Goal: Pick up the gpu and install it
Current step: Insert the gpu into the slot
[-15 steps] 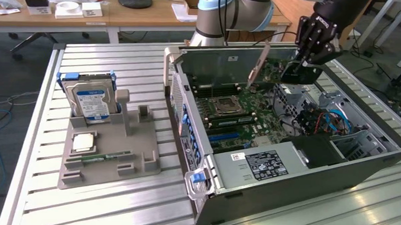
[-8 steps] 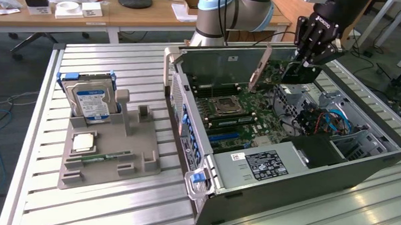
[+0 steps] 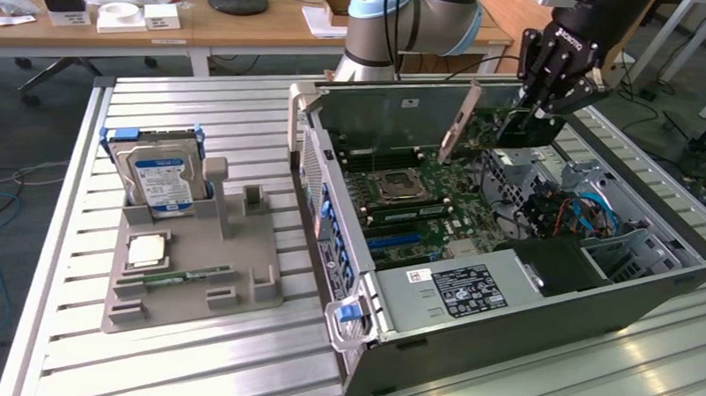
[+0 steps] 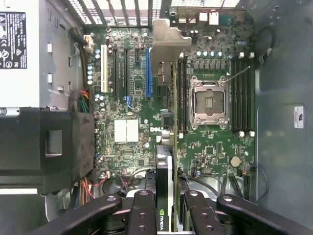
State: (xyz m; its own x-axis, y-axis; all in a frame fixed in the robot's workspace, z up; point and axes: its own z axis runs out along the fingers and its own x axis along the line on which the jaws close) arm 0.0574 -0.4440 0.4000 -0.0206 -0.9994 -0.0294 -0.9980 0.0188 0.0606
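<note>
- The gripper (image 3: 546, 106) is clamped on the gpu (image 3: 527, 130), with fingers on both faces of the card. In the wrist view the fingers (image 4: 142, 208) pinch the gpu (image 4: 164, 169), which is seen edge-on.
- Pickup is done. The gpu hangs at 1 o'clock in the exterior view, inside the open computer case (image 3: 536, 345) and above the motherboard (image 3: 429, 223). Its silver bracket (image 3: 460, 122) points toward the case's rear wall.
- Installation is left to do. The card appears clear of the board and not seated. In the wrist view it runs alongside the blue slot (image 4: 147, 73), beside the CPU socket (image 4: 209, 100).
- At 9 o'clock, well apart, the tray (image 3: 187, 245) carries 1 hard drive (image 3: 160, 178).
</note>
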